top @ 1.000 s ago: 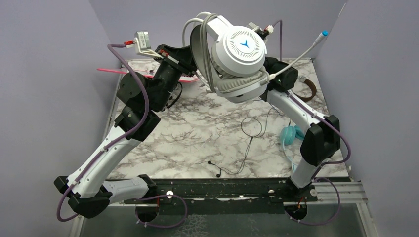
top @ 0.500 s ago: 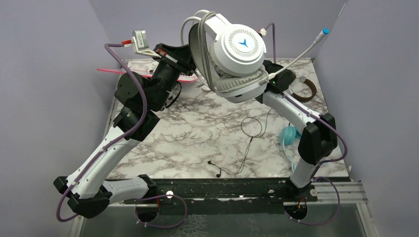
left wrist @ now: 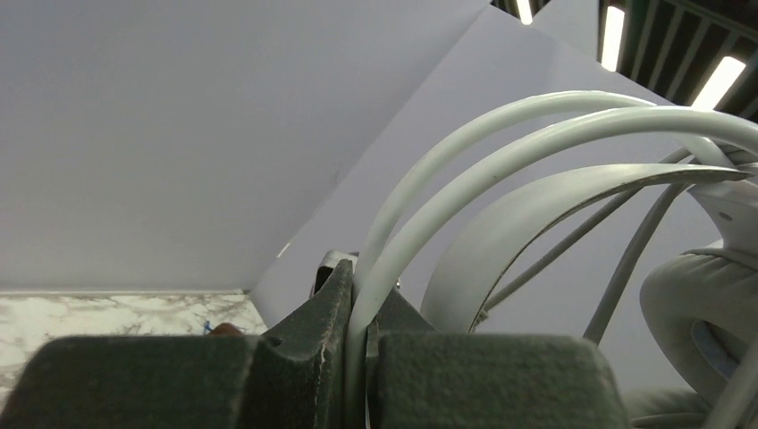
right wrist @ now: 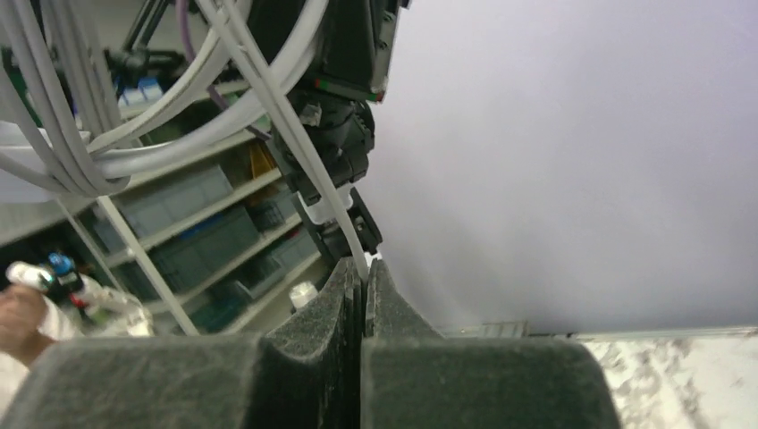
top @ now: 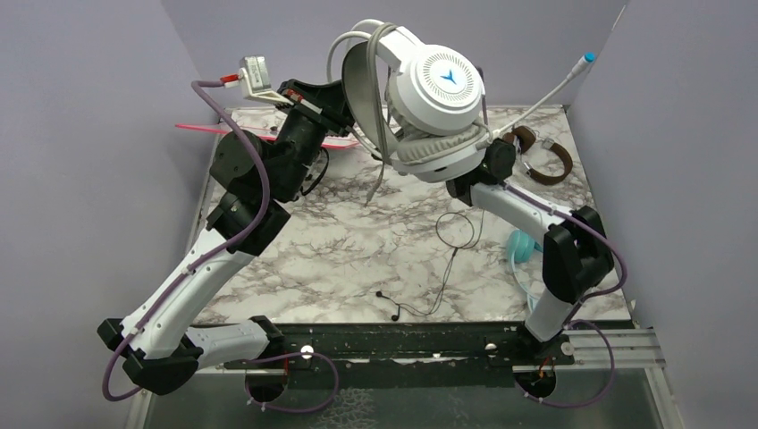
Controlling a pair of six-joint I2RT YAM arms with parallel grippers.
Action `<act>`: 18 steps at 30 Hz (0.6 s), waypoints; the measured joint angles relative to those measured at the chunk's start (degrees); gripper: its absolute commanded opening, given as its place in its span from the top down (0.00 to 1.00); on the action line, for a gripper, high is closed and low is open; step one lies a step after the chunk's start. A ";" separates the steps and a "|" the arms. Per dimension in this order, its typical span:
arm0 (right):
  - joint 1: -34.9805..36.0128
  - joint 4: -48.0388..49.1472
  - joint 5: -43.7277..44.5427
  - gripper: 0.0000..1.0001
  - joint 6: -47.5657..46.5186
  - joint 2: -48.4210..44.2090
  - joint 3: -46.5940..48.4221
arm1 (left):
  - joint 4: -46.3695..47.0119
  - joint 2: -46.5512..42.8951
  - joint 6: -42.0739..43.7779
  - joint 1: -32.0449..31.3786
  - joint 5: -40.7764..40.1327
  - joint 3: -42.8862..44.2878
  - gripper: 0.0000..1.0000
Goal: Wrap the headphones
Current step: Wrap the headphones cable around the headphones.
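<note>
The left gripper (left wrist: 359,290) is clamped on the white tubes of the headphones' headband (left wrist: 501,147), which arch up and to the right out of its jaws. The right gripper (right wrist: 362,273) is pinched tight on a single strand of the grey-white cord at the centre of its wrist view. Between the arms the white headphones (top: 442,89) hang in the air at the upper centre of the overhead view, blue logo toward the camera, with cord loops draped over the band. On the marble table (top: 357,250) lie the brown headphones (top: 542,159) at upper right, the teal headphones (top: 521,246) partly behind the right arm, and a thin black cable (top: 451,255) near the middle.
</note>
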 measured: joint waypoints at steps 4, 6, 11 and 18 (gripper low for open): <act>1.29 0.26 10.56 0.99 0.42 -4.85 -13.70 | 1.31 0.00 2.62 0.00 -5.27 -3.06 1.00; 2.64 0.31 17.33 0.99 1.05 -7.93 -20.90 | 3.34 0.44 4.66 0.00 -8.59 -5.20 1.00; 7.67 -2.58 34.75 0.99 4.33 -14.93 -31.45 | 11.02 5.18 13.14 -0.02 -17.22 -6.95 1.00; 12.17 -31.01 49.75 0.99 20.85 -25.44 -32.87 | 24.98 8.52 24.26 -0.46 -25.99 -13.53 1.00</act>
